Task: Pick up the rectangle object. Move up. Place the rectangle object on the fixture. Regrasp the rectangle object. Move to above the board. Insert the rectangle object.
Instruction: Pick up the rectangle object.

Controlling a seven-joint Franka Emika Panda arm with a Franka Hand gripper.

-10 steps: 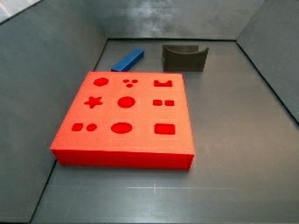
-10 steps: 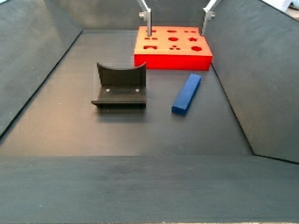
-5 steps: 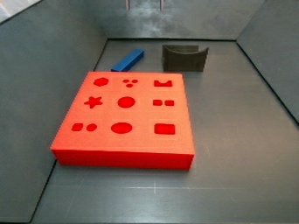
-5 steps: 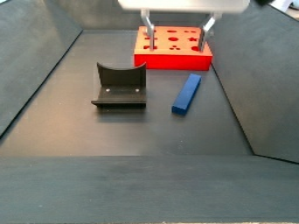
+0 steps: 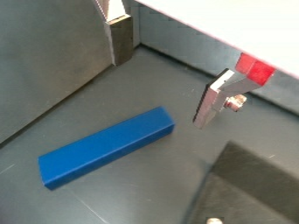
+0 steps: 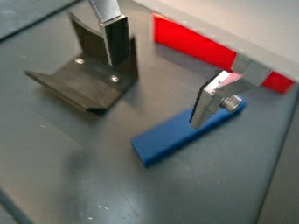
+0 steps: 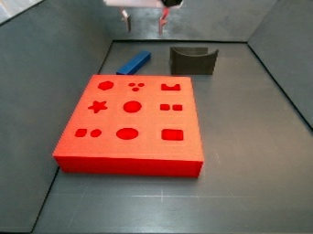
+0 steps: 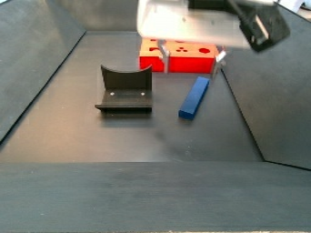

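The rectangle object [image 7: 134, 62] is a slim blue bar lying flat on the floor beside the fixture; it also shows in another side view [image 8: 195, 96] and in both wrist views [image 5: 105, 147] [image 6: 176, 140]. My gripper [image 8: 190, 62] hangs open above the floor, near the bar's end away from the board. Nothing is between its fingers [image 5: 212, 96] [image 6: 211, 98]. The red board [image 7: 132, 123] with shaped holes lies flat and is partly hidden behind the gripper [image 7: 145, 23] in a side view. The dark fixture [image 8: 124, 89] [image 7: 193, 59] [image 6: 87, 74] stands beside the bar.
Grey sloping walls [image 7: 49, 55] [image 8: 261, 82] enclose the floor on all sides. The blue bar lies close to one wall. A strip of the board [image 6: 193, 48] shows beyond the fingers in a wrist view.
The gripper has come down from the top of the scene toward the blue bar. Bar, fixture and board have not moved.
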